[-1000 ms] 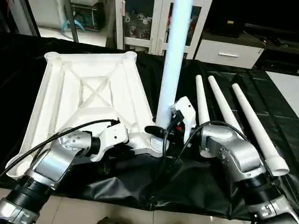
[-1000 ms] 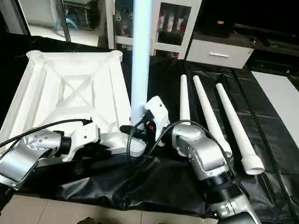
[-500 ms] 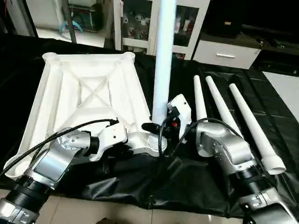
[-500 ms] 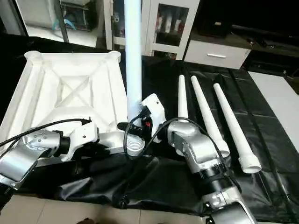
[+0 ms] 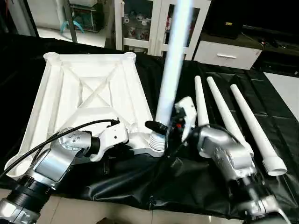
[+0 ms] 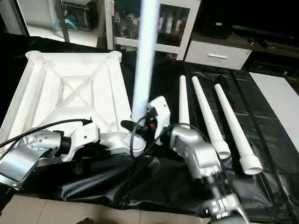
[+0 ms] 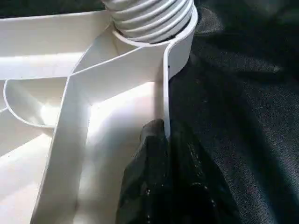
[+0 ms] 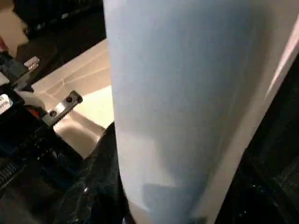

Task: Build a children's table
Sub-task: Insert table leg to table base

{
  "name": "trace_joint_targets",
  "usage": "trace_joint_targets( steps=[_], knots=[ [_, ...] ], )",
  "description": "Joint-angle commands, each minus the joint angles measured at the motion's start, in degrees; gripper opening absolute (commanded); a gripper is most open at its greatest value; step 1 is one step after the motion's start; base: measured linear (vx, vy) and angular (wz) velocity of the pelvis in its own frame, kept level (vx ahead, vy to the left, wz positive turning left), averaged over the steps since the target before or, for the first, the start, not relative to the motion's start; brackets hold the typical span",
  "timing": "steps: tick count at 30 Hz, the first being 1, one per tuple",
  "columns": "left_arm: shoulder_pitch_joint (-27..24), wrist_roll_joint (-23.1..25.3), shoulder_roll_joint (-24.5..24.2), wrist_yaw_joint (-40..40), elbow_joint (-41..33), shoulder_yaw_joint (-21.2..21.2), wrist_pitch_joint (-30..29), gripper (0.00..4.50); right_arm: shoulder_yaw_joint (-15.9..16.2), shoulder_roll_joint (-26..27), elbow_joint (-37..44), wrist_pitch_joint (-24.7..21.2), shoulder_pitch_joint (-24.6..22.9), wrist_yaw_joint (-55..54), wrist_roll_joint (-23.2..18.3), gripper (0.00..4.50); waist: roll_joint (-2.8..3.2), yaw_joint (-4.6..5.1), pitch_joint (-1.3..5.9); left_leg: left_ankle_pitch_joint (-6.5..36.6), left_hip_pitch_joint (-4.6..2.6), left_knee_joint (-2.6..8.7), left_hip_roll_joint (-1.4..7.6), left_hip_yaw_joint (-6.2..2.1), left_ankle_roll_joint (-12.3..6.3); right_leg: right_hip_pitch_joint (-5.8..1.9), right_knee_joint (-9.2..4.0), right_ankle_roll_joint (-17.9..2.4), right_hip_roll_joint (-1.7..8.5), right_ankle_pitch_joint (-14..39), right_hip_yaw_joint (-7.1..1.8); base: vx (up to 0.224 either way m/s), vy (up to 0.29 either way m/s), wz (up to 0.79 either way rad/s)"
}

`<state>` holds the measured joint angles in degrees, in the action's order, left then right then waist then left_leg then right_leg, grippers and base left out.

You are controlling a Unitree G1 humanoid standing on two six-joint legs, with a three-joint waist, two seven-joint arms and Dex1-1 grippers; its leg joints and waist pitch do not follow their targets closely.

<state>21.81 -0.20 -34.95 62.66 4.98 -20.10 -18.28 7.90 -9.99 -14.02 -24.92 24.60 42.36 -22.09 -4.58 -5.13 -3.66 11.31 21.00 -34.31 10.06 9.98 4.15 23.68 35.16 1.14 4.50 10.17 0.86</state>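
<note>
Table top [image 5: 88, 93] lies underside up on the black-covered worktop [image 5: 196, 182], its X-shaped ribs facing the camera and round sockets at its corners. The left hand [image 5: 122, 140] is pinched tight on the top's near rim; the left wrist view shows one dark finger [image 7: 149, 154] inside the thin rim wall [image 7: 167, 93] and one outside it, just short of the corner socket [image 7: 180, 44]. An upright leg [image 5: 173, 70] stands with its ribbed threaded end [image 5: 158, 142] in that socket, leaning slightly. The right hand [image 5: 163, 127] is closed around this leg low on its shaft, just above the socket. Three spare legs [image 5: 224, 112] lie side by side on the worktop beyond the right hand, apart from the top.
</note>
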Motion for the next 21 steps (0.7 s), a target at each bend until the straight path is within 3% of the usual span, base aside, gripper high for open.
trace_joint_targets(
  steps=[1,7,16,21],
  knots=[
    [-1.1,-0.2,1.2,0.7,0.4,-1.9,0.5,0.00,-2.1,-0.9,-0.3,0.7,-1.3,-2.1,1.0,1.86,0.72,0.52,2.32,18.2,-0.87,5.79,2.65,-0.82,2.26,-1.06,-4.61,-8.4,3.05,21.0,-1.82,0.000,0.000,0.00],
    [-0.2,0.0,1.9,0.5,1.6,-1.9,0.6,0.00,-3.6,1.6,1.9,6.0,-6.6,-3.9,0.5,1.86,1.06,0.54,2.07,19.7,-0.88,6.07,2.67,-0.90,2.39,-0.84,-4.89,-8.1,2.99,22.0,-1.86,0.000,0.000,0.00],
    [0.5,0.2,2.4,0.5,2.3,-1.6,0.7,0.00,-2.5,3.2,2.9,13.5,-11.4,-4.7,2.8,1.86,1.05,0.62,1.63,24.2,-1.05,6.38,2.79,-1.25,2.35,-0.15,-5.93,-5.8,3.31,29.7,-2.09,0.000,0.000,0.00],
    [0.6,0.3,2.4,0.5,2.5,-1.5,0.7,0.00,-1.5,2.9,3.3,16.0,-13.0,-4.3,4.0,1.86,1.04,0.59,1.77,21.4,-0.67,6.50,2.83,-1.10,1.87,-0.50,-5.45,-6.8,3.09,24.9,-2.12,0.000,0.000,0.00]
  ],
)
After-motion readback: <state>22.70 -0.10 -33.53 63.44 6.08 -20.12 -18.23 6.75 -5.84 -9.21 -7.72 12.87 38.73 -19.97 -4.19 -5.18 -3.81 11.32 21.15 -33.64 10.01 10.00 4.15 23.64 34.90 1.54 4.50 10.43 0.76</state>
